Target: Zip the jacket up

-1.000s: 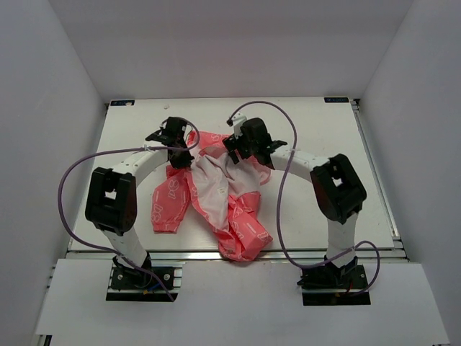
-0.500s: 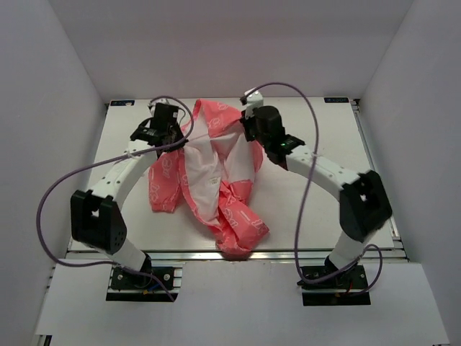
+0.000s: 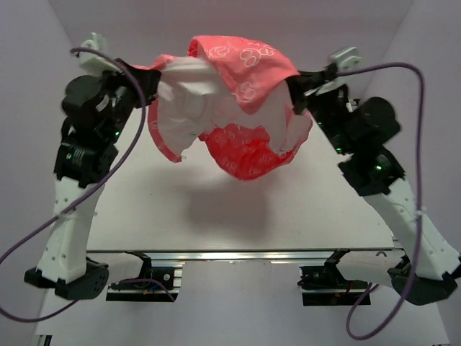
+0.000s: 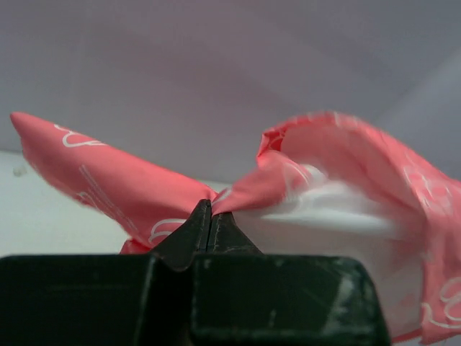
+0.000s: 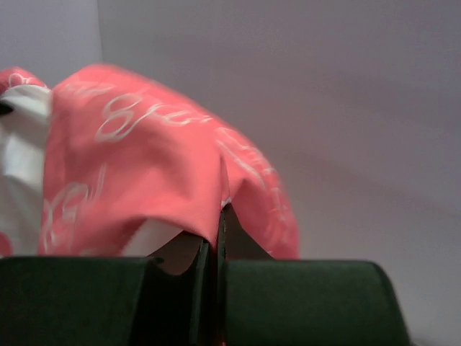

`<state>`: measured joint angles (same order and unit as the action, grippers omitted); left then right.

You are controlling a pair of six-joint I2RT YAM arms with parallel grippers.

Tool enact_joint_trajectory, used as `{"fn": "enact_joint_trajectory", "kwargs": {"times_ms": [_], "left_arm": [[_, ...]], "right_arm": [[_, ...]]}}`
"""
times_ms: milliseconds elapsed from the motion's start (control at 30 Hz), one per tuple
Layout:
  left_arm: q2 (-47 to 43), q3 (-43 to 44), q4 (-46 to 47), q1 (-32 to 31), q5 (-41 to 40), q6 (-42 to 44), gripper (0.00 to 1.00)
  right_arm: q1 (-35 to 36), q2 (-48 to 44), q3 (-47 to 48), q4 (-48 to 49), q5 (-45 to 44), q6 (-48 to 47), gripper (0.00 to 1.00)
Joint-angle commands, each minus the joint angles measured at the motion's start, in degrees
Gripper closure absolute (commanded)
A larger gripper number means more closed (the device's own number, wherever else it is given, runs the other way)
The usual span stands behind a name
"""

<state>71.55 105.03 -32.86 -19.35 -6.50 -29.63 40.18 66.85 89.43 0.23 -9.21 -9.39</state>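
Bunched in mid-air, the jacket [image 3: 230,108] folds over itself, so its zipper cannot be made out in any view. The left gripper [image 4: 209,216] hides the pinched fold between its fingers [image 4: 191,238]; the cloth at 3 o'clock is blurred and cut by the edge. At the right gripper [image 5: 218,231] the jacket runs off at 9 o'clock. The counter [image 3: 216,216] is hidden at 12 o'clock behind the jacket.

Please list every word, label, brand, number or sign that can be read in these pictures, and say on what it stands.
On the jacket, right wrist view: white looping print like handwriting, too blurred to read.
On the jacket, top view: white outline shapes only, no words.
Elsewhere: no text can be read.
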Motion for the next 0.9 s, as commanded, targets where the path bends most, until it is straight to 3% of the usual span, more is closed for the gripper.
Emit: {"fn": "enact_joint_trajectory", "kwargs": {"times_ms": [0, 100, 333, 467, 600, 667, 733, 767, 833, 867], "left_arm": [[-5.6, 3.0, 1.7, 1.7, -1.8, 1.9, 1.00], [-7.4, 4.6, 1.7, 1.7, 1.6, 1.5, 1.00], [-7.8, 6.5, 2.6, 1.7, 5.9, -0.9, 1.00], [-4.5, 3.4, 3.4, 1.7, 5.4, -2.4, 1.00], [1.4, -8.3, 6.7, 1.5, 3.4, -6.8, 1.00], [6.0, -10.5, 5.5, 1.4, -1.2, -7.8, 0.99], [15.5, -9.2, 3.3, 1.4, -3.0, -8.1, 0.79], [19.1, -7.4, -0.2, 1.3, -4.6, -7.9, 0.35], [29.6, 1.3, -5.2, 1.3, -3.6, -7.2, 0.12], [32.6, 4.4, -9.9, 1.2, -3.6, -6.9, 0.04]], "right_arm": [[-0.9, -5.3, 8.6, -0.1, 0.4, -2.0, 1.00], [-0.9, -5.9, 14.4, -5.8, 2.2, -0.7, 1.00], [-1.0, -5.6, 16.8, -9.6, 3.2, 2.1, 1.00], [-1.0, -0.4, 17.1, -12.9, -8.5, 4.6, 1.00], [-0.9, 7.1, 13.3, -17.0, -21.6, 12.7, 1.00], [-1.7, 13.5, 10.0, -19.7, -25.8, 17.5, 1.00], [-5.1, 22.2, 10.7, -25.6, -23.5, 22.5, 1.00], [-6.7, 25.1, 11.4, -27.3, -19.1, 26.9, 1.00], [-9.8, 33.8, 14.7, -30.9, -12.9, 29.1, 0.77], [-10.4, 36.1, 16.5, -32.5, -10.7, 28.8, 0.40]]}}
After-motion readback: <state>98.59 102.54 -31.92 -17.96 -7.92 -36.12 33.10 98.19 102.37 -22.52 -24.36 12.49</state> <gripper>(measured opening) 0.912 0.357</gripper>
